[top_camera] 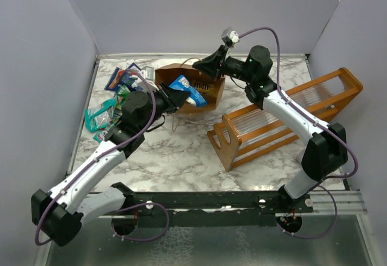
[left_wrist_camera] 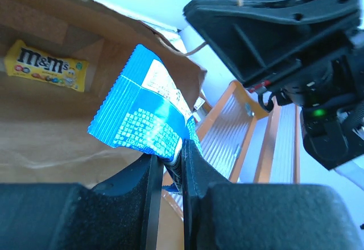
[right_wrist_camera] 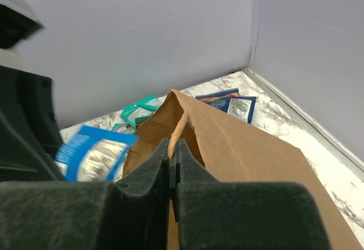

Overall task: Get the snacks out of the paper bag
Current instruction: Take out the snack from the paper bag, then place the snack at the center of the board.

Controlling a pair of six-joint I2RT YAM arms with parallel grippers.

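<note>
Kraft paper, brown and creased, made up the bag (top_camera: 213, 92), which sat at the desk's (top_camera: 181, 157) 12 o'clock. The left gripper (left_wrist_camera: 170, 167) gripped one corner of a glossy blue packet (left_wrist_camera: 142, 113) with crimped edges, right at the bag's mouth. A flat yellow packet (left_wrist_camera: 46, 65) lay deeper inside, against the paper wall. The right gripper (right_wrist_camera: 173, 156) was closed, pinching a fold of the bag's rim on its 1 o'clock side. Loose shiny packets (top_camera: 121, 80), blue and teal, lay on the marbled desk at the bag's 9 o'clock. An orange wooden rack (top_camera: 290, 115) with clear slats stood at its 4 o'clock.
</note>
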